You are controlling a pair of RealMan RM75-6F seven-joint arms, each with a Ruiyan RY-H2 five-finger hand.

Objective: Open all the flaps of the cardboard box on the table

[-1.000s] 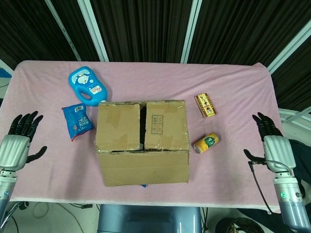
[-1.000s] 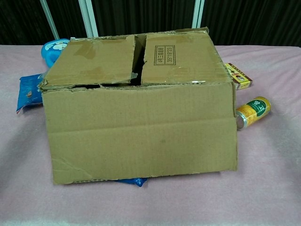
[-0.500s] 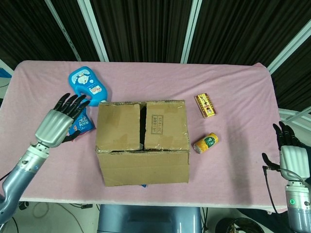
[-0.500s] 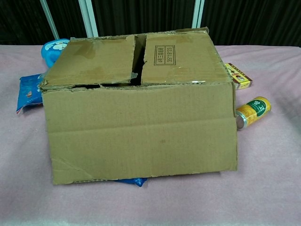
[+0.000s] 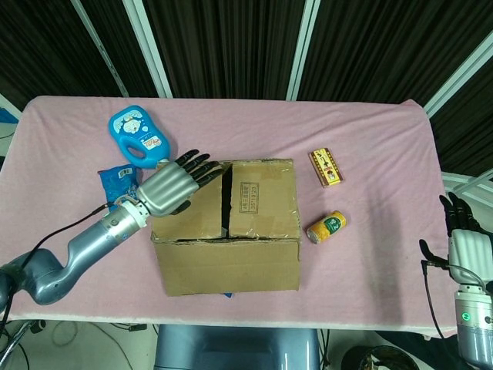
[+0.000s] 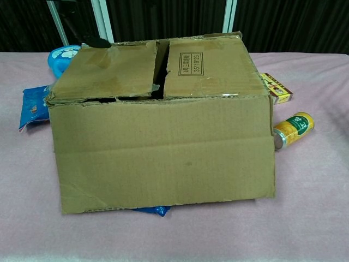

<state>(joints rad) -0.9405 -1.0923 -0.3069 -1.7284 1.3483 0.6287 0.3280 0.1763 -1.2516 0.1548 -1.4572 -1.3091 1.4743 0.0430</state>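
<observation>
looking like a lab test booth: pink cloth (image 5: 370,139) covering the table, black slatted wall panels (image 5: 223,46) and white frame bars (image 5: 150,46) standing behind.

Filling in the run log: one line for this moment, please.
left hand: open, above box left flap | right hand: open, off table edge | flaps: shut

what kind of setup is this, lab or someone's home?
Most likely a lab or data-collection bench, not a home. A table under a pink cloth holds a staged cardboard box and scattered props such as a can, against dark slatted wall panels.
</observation>
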